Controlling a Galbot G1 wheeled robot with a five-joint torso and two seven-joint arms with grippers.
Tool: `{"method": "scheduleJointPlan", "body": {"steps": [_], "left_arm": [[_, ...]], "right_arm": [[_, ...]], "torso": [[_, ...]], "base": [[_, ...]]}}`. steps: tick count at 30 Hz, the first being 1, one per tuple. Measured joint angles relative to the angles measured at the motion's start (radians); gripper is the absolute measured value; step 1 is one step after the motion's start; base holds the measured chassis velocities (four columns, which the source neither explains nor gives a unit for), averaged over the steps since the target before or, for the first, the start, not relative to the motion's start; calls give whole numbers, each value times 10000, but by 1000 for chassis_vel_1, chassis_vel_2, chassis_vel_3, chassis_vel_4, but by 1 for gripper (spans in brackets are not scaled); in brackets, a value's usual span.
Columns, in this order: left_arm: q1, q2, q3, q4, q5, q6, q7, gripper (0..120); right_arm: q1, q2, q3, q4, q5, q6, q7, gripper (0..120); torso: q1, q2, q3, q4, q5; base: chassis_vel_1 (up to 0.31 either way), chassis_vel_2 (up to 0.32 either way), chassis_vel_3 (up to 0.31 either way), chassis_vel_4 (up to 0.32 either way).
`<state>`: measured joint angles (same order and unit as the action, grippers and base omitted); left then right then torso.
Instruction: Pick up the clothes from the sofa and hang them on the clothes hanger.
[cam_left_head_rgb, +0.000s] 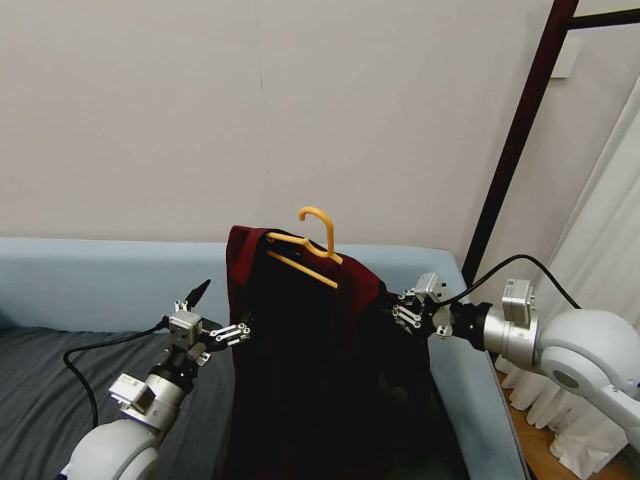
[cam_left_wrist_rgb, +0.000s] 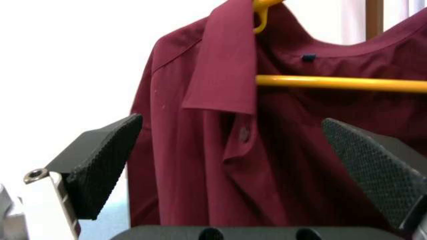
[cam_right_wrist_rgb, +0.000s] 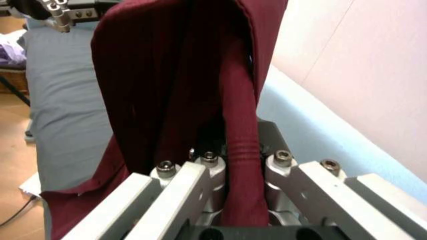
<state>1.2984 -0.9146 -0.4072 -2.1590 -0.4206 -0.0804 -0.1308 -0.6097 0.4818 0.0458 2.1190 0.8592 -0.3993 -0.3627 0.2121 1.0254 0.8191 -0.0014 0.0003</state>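
Shirt (cam_left_head_rgb: 300, 350), maroon, is seen lifted clear of the sofa (cam_left_head_rgb: 90, 285) and draped over a yellow hanger (cam_left_head_rgb: 318, 240), held up in the air above the seat's right end; the pick-up is judged done. The right gripper (cam_left_head_rgb: 405, 315) is closed on a fold of cloth at the shirt's right edge, the fabric being pinched between its fingers (cam_right_wrist_rgb: 180, 185); the left gripper (cam_left_head_rgb: 222, 310) is spread wide at the shirt's left side with nothing held, and whether the cloth is touched cannot be told. The hanging is judged not yet done; the hook is caught on nothing. A dark rack post (cam_left_head_rgb: 515, 130) is seen to the right, well apart from the hanger, with a white curtain (cam_left_head_rgb: 600, 270) beside it; the sofa's right end and the right arm's cable (cam_left_head_rgb: 480, 275) are judged to lie in the way.
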Motion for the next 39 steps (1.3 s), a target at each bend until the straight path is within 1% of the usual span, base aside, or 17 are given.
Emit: {"method": "scheduleJointPlan", "body": {"steps": [5,8,12,13,14,17,18,21,22,23,26,27,28,33,34,36,39], "left_arm": [[-124,-403,232,-10,193,330,-665,97],[-224,-546,315,69,203,432,-825,94],[-661,-965,716,476,338,675,-969,81],[-661,-965,716,476,338,675,-969,81],[-753,-1010,813,587,381,705,-967,78],[-1052,-1118,1071,839,438,727,-926,65],[-1052,-1118,1071,839,438,727,-926,65],[-1276,-1149,1161,885,439,696,-891,49],[-1293,-1128,1154,847,431,680,-862,46],[-1293,-1128,1154,847,431,680,-862,46],[-1292,-962,1047,724,411,550,-722,31],[-1269,-912,1009,686,410,517,-672,27],[-1269,-912,1009,686,410,517,-672,27],[-1011,-701,823,495,480,428,-441,6],[-1011,-701,823,495,480,428,-441,6],[-898,-633,731,436,531,396,-390,0],[-791,-577,651,351,542,395,-376,0]], "right_arm": [[110,82,-118,-104,13,0,-77,4],[175,112,-157,-128,64,1,-107,4],[495,187,-308,-239,243,19,-276,4],[495,187,-308,-239,243,19,-276,4],[520,200,-314,-254,252,26,-294,4],[550,286,-338,-294,260,43,-326,4],[550,286,-338,-294,260,43,-326,4],[521,345,-345,-318,228,54,-362,4],[493,350,-345,-329,202,59,-375,4],[493,350,-345,-329,202,59,-375,4],[408,361,-334,-347,128,69,-412,4],[391,365,-328,-359,107,73,-422,4],[391,365,-328,-359,107,73,-422,4],[398,395,-323,-493,45,87,-469,4],[398,395,-323,-493,45,87,-469,4],[415,414,-327,-546,35,89,-475,4],[416,419,-332,-572,28,91,-476,4]], "torso": [[0,0,0,0,0],[0,0,0,0,-1],[0,0,0,1,-3],[0,0,0,1,-3],[0,0,0,0,-3],[0,-1,0,-1,-3],[0,-1,0,-1,-3],[0,-1,0,-1,-3],[1,-2,0,-1,-3],[1,-2,0,-1,-3],[0,-2,0,-1,-3],[0,-2,0,-1,-3],[0,-2,0,-1,-3],[0,-1,0,0,-3],[0,-1,0,0,-3],[0,-2,0,0,-3],[0,-2,0,0,-4]], "base": [[0,0,0,0],[0,0,0,0],[0,0,0,0],[0,0,0,0],[0,0,0,0],[0,0,0,0],[0,0,0,0],[0,0,0,0],[0,0,0,0],[0,0,0,0],[0,0,0,0],[0,0,0,0],[0,0,0,0],[0,0,0,0],[0,0,0,0],[0,0,0,0],[0,0,0,0]]}}
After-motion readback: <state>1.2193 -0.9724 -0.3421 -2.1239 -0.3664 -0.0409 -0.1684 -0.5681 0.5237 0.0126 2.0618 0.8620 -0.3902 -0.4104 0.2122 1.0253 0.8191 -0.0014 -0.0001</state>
